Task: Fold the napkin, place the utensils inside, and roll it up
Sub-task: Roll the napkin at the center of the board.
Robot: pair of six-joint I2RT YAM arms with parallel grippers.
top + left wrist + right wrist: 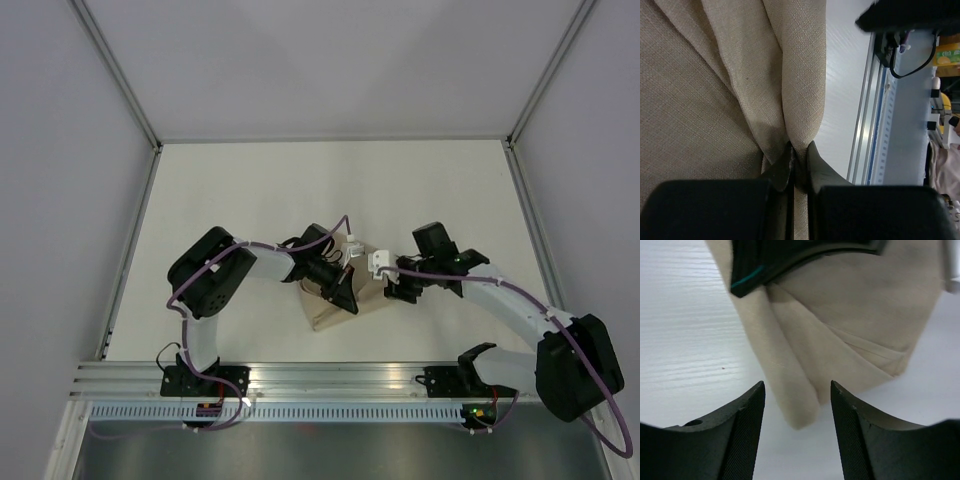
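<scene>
Napkin (pixel 325 315) fold apparently in hand, toward worktop (pixel 300 180) near edge; left end effector (pixel 799 150) pinching cloth; right end effector (pixel 797 390) spread; next probably needs its grasp.

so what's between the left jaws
A pinched fold of the napkin, shown in the left wrist view; the left gripper is shut on it.

The napkin (pixel 327 316) lies folded on the counter (pixel 300 190), about midway across its width and nearer the near edge than the far one. The left claw (pixel 345 292) sits over the napkin, with a fold of the cloth caught between its fingers. The right claw (pixel 393 288) is just right of the napkin, whose right-hand corner lies between the spread fingers, apart from both. A rail (pixel 330 378) runs along the near edge and carries both arm bases.
</scene>
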